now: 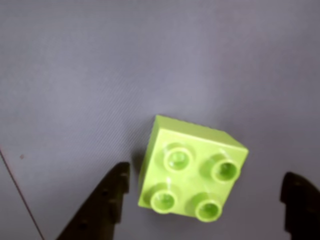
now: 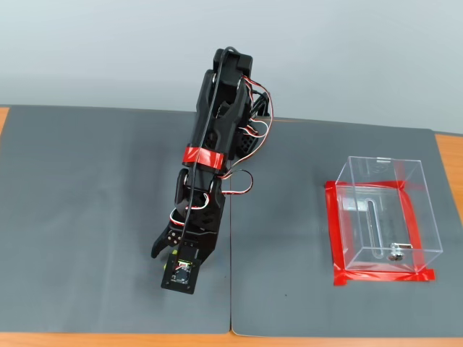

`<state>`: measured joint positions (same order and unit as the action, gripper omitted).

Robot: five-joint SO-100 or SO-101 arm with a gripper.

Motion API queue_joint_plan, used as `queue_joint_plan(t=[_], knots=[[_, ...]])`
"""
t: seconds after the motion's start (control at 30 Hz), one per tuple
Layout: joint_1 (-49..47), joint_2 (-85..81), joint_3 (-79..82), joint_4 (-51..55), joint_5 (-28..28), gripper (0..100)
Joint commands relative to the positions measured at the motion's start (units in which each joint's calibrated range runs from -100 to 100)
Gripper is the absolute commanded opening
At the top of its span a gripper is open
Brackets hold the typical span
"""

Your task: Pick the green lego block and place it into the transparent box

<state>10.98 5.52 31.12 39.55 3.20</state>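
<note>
Mat: we work over a grey mat [image 2: 94, 217] made of two sheets with a seam running down beside our arm; nothing else lies near the claw on it.

Arm: our black arm [image 2: 221, 130] leans forward and down in the fixed view, wrist tipped so the claw points at the mat.

Transparent box: the transparent box [image 2: 423, 210] sits well apart from the claw, off to its right in the fixed view, edged with red tape [image 2: 336, 238]; it looks empty, with a slot and a small metal fitting in its base.

Claw: our gripper [image 1: 207, 197] is spread wide and grips nothing; in the wrist view one finger shows at lower left and the other at the right edge.

Green lego block: the green lego block [image 1: 192, 170] rests studs-up on the mat between our fingers, close to the left one and farther from the right, and turned at an angle to them. In the fixed view it is only a sliver of green under the claw.

Step in hand: we judge this to be the final approach before the grasp.

Doing it well: we should shift slightly so the block is centred, stay at this height, where the fingertips already flank its side walls, then close slowly. Because the block sits skewed, the closing fingers may meet corners first and twist or squirt it out.
</note>
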Motion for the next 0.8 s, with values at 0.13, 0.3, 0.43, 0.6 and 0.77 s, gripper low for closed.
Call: queue_joint_plan(t=[0.13,0.3,0.43,0.6,0.77], knots=[[0.62,-0.31,-1.04,0.12,-0.15,30],[0.69,-0.48,-0.95,0.21,-0.15,14],[0.69,-0.65,-0.77,0.21,-0.15,5],[2.19,-0.9,-0.32,0.21,-0.15,4],[4.95,-4.29,-0.86,0.29,0.06,4]])
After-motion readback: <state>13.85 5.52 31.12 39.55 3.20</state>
